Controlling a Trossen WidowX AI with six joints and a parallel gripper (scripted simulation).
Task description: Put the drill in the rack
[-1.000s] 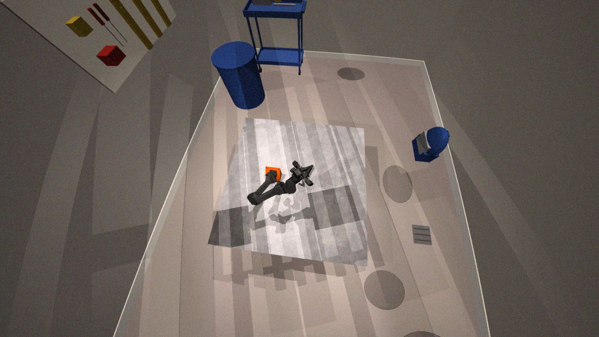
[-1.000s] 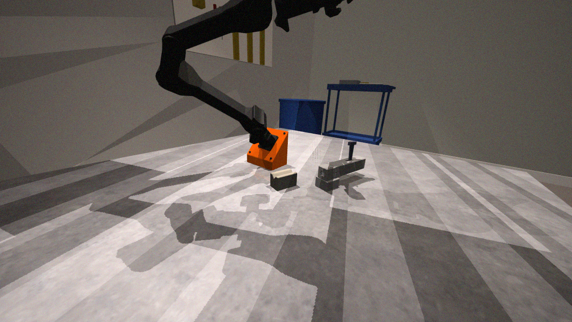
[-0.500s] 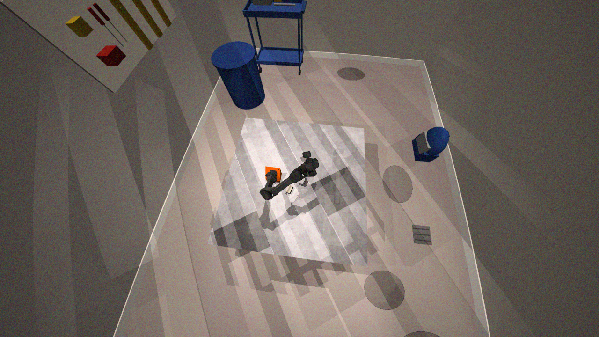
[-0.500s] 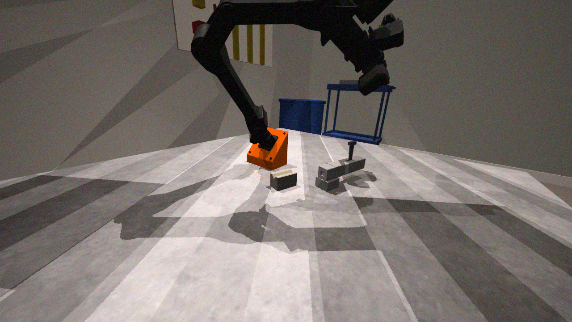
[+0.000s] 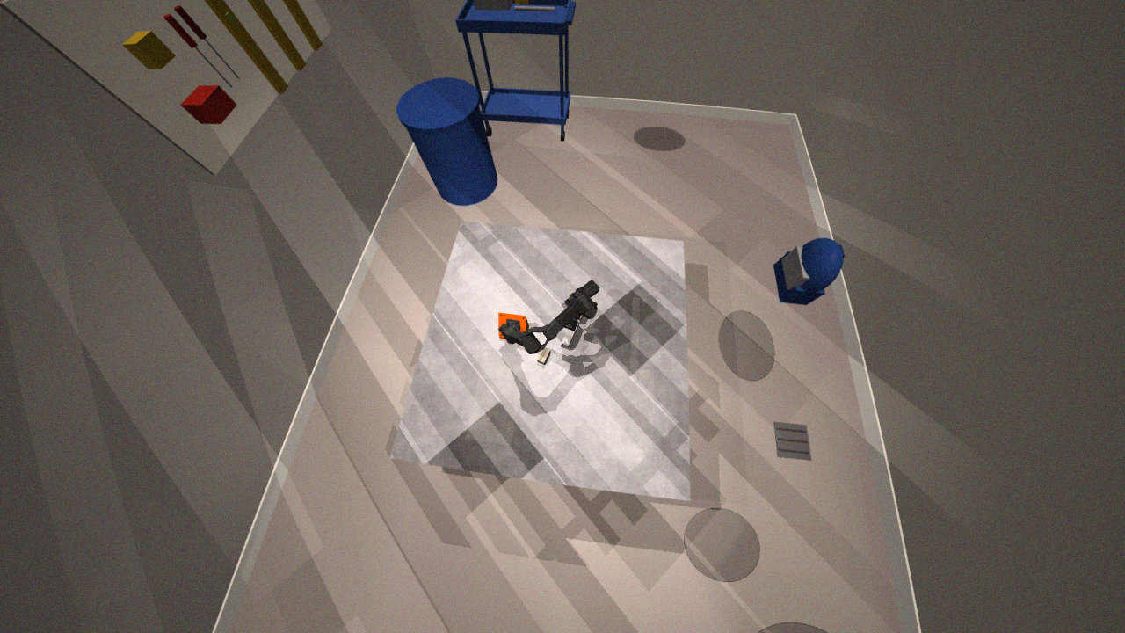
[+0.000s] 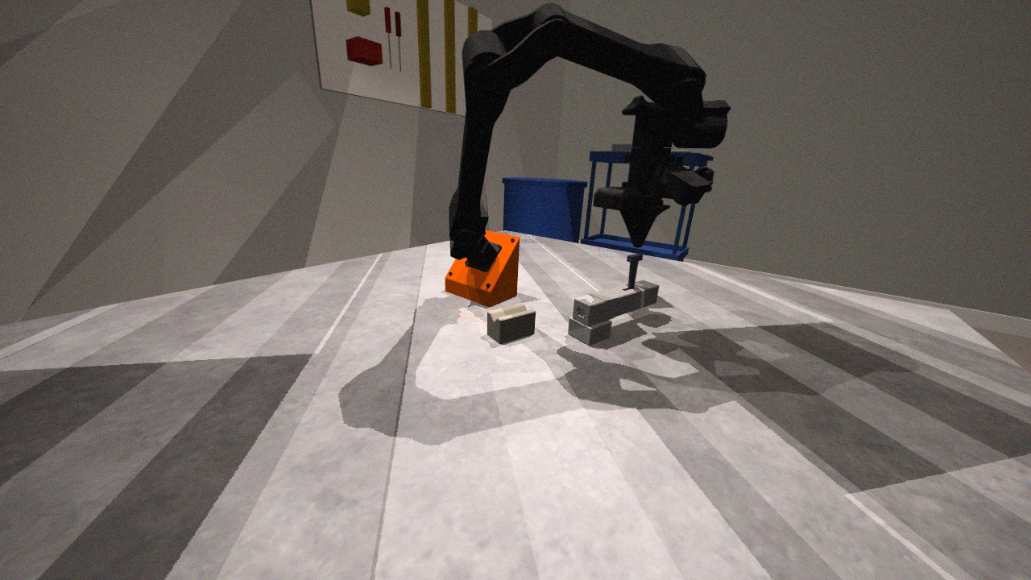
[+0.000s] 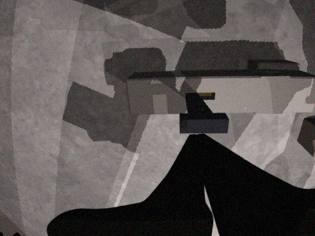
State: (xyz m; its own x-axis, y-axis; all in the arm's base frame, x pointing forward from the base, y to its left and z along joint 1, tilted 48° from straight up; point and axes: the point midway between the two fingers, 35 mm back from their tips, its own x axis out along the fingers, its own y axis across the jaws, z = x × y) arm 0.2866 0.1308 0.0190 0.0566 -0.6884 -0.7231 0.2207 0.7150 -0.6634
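Here, the black arm is seen arched over from its orange base point(image 6: 484, 274), with the claw point(image 6: 639, 242) pointed straight down and its fingers pressed together, nothing pinched between them. The claw's tip is held just above the dark T-shaped key point(image 6: 633, 268), which stands upright from the far end of a long grey block point(image 6: 612, 304) on the pale striped desk point(image 6: 504, 469); whether tip and key touch cannot be told. From the wrist, the key's crossbar point(image 7: 204, 123) is seen right before the closed fingers. The drill cannot be made out with certainty. A small grey rack point(image 6: 511, 322) with a pale notched top is set just beside the base, near the block but apart from it.
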